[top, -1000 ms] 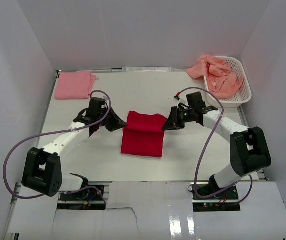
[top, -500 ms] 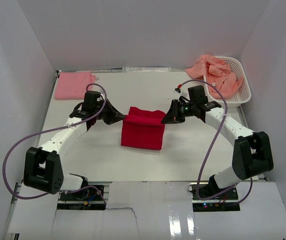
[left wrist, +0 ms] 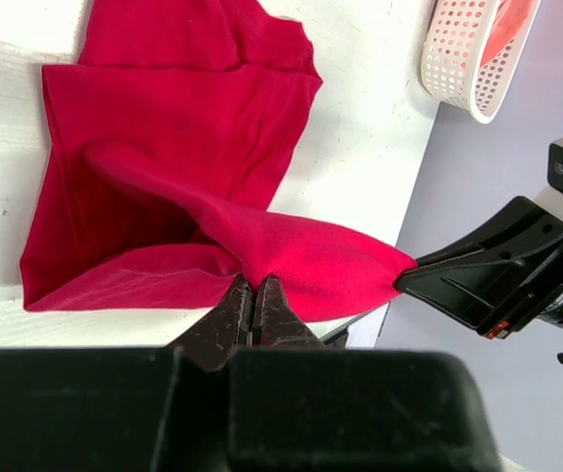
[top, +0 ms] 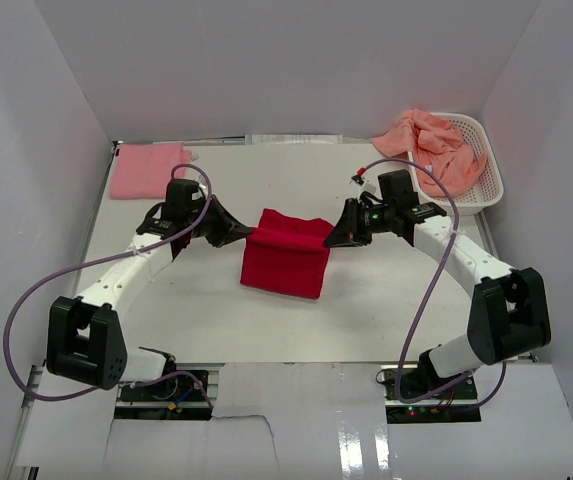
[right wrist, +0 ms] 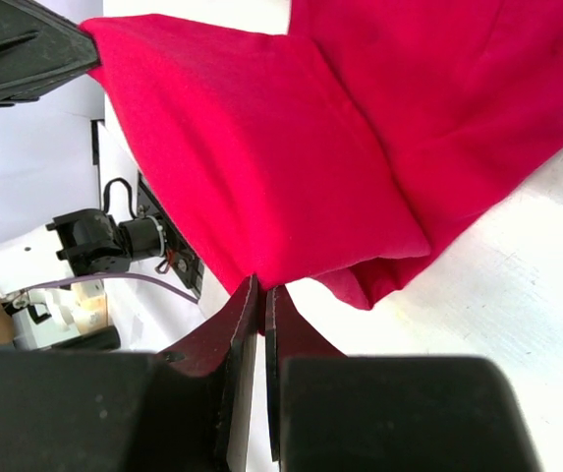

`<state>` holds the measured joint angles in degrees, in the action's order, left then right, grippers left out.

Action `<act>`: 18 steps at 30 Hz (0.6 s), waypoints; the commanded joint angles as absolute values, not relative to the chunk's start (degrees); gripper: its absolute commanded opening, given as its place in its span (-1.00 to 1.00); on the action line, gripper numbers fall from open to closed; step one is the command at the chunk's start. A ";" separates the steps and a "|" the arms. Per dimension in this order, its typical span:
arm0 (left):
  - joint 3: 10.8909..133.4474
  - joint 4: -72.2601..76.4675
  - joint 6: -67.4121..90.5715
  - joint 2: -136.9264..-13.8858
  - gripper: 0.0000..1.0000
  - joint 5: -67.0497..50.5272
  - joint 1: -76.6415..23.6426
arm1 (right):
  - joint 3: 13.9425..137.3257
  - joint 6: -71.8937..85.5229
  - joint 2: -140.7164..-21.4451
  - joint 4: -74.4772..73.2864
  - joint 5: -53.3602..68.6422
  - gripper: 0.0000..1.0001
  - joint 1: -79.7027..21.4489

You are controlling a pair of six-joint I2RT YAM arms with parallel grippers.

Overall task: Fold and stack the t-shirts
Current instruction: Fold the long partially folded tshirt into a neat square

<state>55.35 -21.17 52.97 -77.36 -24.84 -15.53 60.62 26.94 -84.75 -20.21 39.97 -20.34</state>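
Note:
A bright red t-shirt (top: 286,255) hangs folded between my two grippers over the middle of the table, its top edge lifted and its lower part resting on the surface. My left gripper (top: 249,234) is shut on the shirt's left upper corner (left wrist: 253,277). The right gripper (top: 330,238) is shut on the right upper corner (right wrist: 261,280). In the left wrist view the red cloth (left wrist: 183,147) spreads over the table beyond the pinch. A folded light pink t-shirt (top: 148,170) lies at the far left corner. Salmon-orange t-shirts (top: 434,148) spill from the basket.
A white latticed basket (top: 486,175) stands at the far right of the table (top: 286,320). White walls enclose the table on three sides. Purple cables loop off both arms.
Both grippers have carried the red shirt's top edge farther from the arm bases and slightly higher. The shirt's lower hem has dragged along after them.

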 commanded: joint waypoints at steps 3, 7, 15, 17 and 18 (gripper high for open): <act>56.16 -22.76 52.21 -72.34 -1.00 -25.22 -14.76 | 59.33 28.91 -78.41 -21.10 39.64 -0.85 -21.79; 54.94 -23.90 52.03 -69.88 -1.00 -25.93 -14.68 | 56.87 31.20 -76.03 -20.04 38.85 -0.85 -24.43; 50.28 -26.28 51.59 -63.38 -1.00 -27.42 -14.68 | 49.31 38.57 -70.59 -14.59 36.04 -0.84 -31.19; 49.49 -27.59 51.33 -61.35 -1.00 -27.60 -14.68 | 48.26 39.46 -69.53 -14.33 35.25 -0.85 -32.69; 49.31 -28.12 50.89 -60.65 -1.00 -27.42 -14.68 | 47.99 39.90 -68.56 -14.24 34.64 -0.85 -33.13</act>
